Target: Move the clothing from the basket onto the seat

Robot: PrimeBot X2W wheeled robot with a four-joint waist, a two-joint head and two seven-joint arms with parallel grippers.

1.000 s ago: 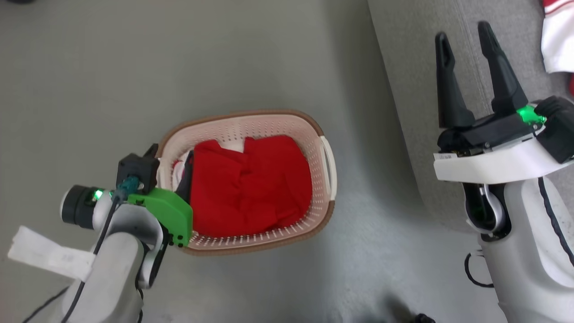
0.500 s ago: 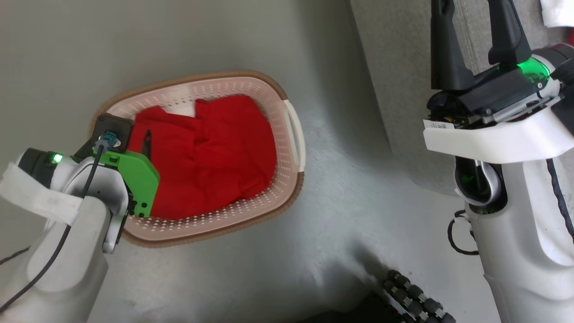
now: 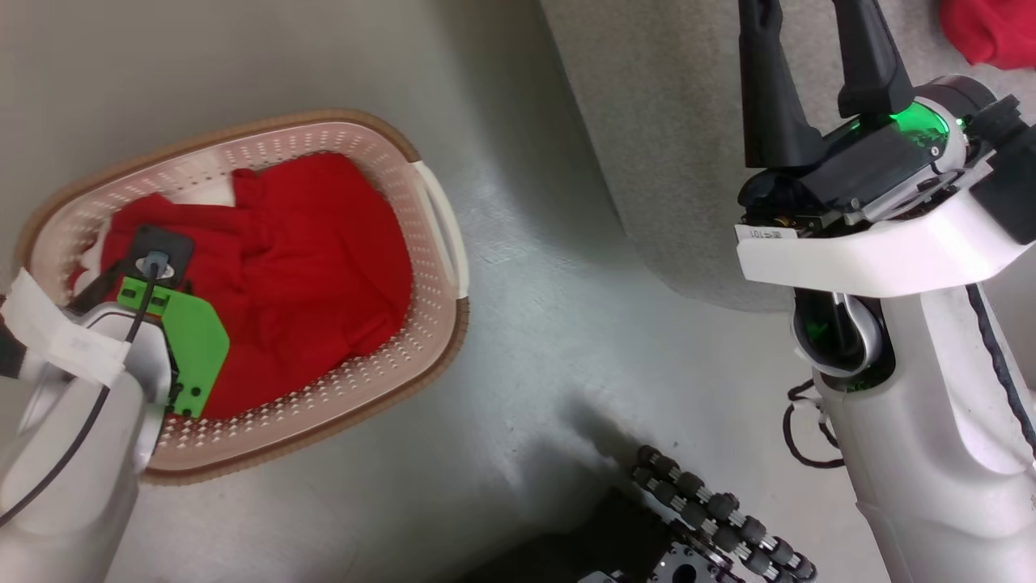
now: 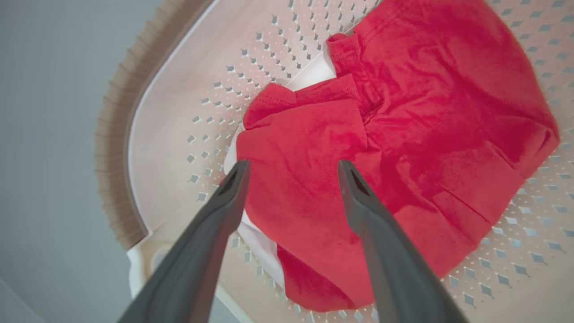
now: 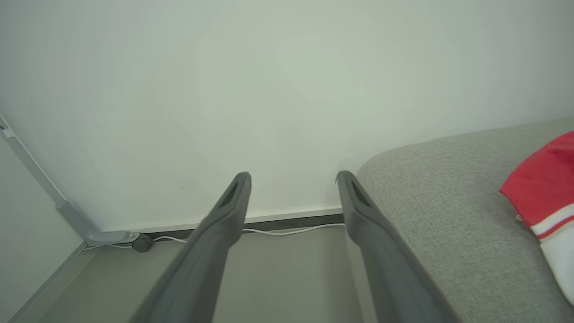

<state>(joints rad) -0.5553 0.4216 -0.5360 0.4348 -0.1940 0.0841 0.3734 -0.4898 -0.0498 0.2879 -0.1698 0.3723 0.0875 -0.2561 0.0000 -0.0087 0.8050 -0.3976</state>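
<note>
Hovering over the basket [image 3: 380, 376], the left gripper [image 4: 292, 165] points down into it. Its jaws are spread wide with nothing between them. Fingertips [image 4: 235, 177] sit low over the near edge of the red clothing [image 4: 403, 134]; contact with the cloth cannot be judged.

- Red clothing: one crumpled heap lying inside the basket and covering most of its bottom. A strip of white fabric shows along the heap's edge under the left finger, and another by a folded hem further in.
- Basket: cream, perforated, brown rim, with a white handle [image 3: 441, 227] on the side facing the seat. It stands on the grey floor [image 3: 566, 340].
- Seat [image 3: 664, 162]: light-grey upholstery with a rounded corner, on the robot's right of the basket. A stretch of bare floor lies between them.
- Red garment [image 5: 547, 179]: lies on the seat cushion, well apart from the basket. A white panel and red-and-white stripe trim show at its lower edge. In the head view it appears as a red patch at the upper right corner.
- Right gripper [image 5: 291, 175]: raised over the seat's edge, released, jaws wide and empty. It points toward a pale wall [image 5: 269, 89], where a white cable [image 5: 278, 231] runs along the skirting.
</note>
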